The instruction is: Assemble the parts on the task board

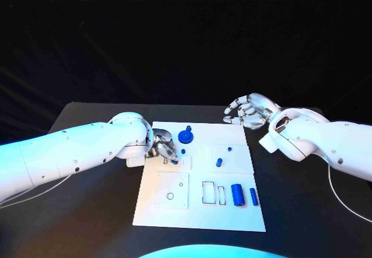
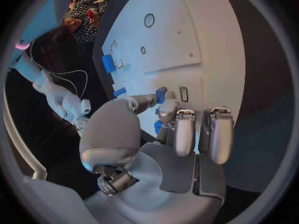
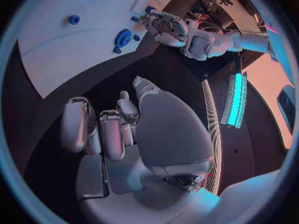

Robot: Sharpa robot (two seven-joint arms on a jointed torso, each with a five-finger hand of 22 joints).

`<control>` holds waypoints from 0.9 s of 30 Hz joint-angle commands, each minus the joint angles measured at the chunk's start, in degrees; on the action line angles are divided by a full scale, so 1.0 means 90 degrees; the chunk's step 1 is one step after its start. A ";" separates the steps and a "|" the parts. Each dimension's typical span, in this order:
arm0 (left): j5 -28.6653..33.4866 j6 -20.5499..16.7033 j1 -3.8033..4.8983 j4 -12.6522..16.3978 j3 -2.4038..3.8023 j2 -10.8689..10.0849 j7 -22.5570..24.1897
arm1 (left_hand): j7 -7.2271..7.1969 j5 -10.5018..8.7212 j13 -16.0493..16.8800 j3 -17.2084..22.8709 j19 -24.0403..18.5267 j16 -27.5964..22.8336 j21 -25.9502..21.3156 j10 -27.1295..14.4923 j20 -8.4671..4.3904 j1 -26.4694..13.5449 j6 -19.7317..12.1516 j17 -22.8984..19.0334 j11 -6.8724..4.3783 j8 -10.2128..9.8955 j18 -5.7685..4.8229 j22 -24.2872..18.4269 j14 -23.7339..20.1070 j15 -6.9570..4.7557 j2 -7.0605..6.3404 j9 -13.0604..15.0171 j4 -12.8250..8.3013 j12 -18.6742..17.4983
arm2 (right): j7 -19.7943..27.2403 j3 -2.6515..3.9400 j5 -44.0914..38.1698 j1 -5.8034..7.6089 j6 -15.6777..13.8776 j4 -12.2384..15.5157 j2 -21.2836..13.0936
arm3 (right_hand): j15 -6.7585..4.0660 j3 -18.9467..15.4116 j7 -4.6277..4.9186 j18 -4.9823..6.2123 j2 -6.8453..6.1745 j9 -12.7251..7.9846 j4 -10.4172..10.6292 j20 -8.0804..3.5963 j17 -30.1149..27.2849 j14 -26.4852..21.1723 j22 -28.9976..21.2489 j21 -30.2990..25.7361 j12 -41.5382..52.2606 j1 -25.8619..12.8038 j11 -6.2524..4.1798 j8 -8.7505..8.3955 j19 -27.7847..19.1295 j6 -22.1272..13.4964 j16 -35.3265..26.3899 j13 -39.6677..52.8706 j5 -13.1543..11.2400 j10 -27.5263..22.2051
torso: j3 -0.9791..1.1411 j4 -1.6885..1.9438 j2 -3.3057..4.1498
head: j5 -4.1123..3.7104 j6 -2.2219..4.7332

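One blue part [image 2: 161, 95] is pinched by the left hand [image 1: 162, 148] over the task board [image 1: 233, 215], seemingly for insertion; right hand [image 1: 249, 111] hovers released near the bench's far edge.

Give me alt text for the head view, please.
The robot's left hand reaches onto the left side of the white task board, where small blue parts lie. The right hand hovers past the far right corner, holding nothing.

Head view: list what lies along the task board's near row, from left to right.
Square plate with two holes → white rectangular frame → narrow white slot → thick blue cylinder → thin blue cylinder.
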 commanded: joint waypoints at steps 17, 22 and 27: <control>0.0193 0.0261 -0.0068 -0.0018 -0.0069 0.0073 -0.0047 | -0.0167 -0.0077 0.0092 0.0484 0.0483 -0.0023 -0.0002 0.0155 -0.0110 -0.0400 0.0262 0.1414 -0.0085 -0.0031 -0.0112 0.1345 0.0607 -0.0113 0.0119 0.0061 -0.0592 0.0074 | 0.0075 0.0001 -0.0055 0.0000 0.0043 0.0013 0.0001 | -0.0023 0.0042 0.0013 0.0016 -0.0083 -0.0007 -0.0013 -0.0001 0.0495 0.0400 0.0475 -0.0044 -0.0030 -0.0019 0.0002 -0.0041 -0.0046 -0.0011 -0.0040 -0.0009 0.0019 -0.0039 | -0.0002 0.0006 -0.0001 | -0.0027 -0.0013; 0.0187 0.0233 -0.0068 -0.0025 -0.0070 0.0077 -0.0045 | -0.0177 -0.0128 0.0098 0.0305 0.0487 -0.0018 -0.0001 0.0154 -0.0122 -0.0500 0.0292 0.1421 -0.0093 -0.0061 -0.0113 0.1351 0.0610 -0.0123 0.0152 0.0060 -0.0471 0.0073 | 0.0077 0.0001 -0.0055 -0.0001 0.0044 0.0014 0.0001 | -0.0023 0.0042 0.0013 0.0016 -0.0083 -0.0007 -0.0013 -0.0001 0.0495 0.0400 0.0475 -0.0044 -0.0030 -0.0019 0.0002 -0.0041 -0.0046 -0.0011 -0.0040 -0.0009 0.0019 -0.0039 | -0.0004 0.0004 -0.0001 | -0.0030 -0.0015; 0.0171 0.0234 -0.0067 -0.0031 -0.0071 0.0083 -0.0046 | -0.0178 -0.0130 0.0097 0.0231 0.0488 -0.0019 0.0000 0.0148 -0.0126 -0.0558 0.0301 0.1419 -0.0094 -0.0081 -0.0113 0.1353 0.0609 -0.0124 0.0156 0.0058 -0.0410 0.0069 | 0.0081 0.0001 -0.0055 -0.0001 0.0045 0.0017 0.0000 | -0.0023 0.0042 0.0013 0.0016 -0.0083 -0.0007 -0.0013 -0.0001 0.0495 0.0400 0.0475 -0.0044 -0.0030 -0.0019 0.0002 -0.0041 -0.0046 -0.0011 -0.0040 -0.0009 0.0019 -0.0039 | -0.0002 0.0005 -0.0004 | -0.0037 -0.0017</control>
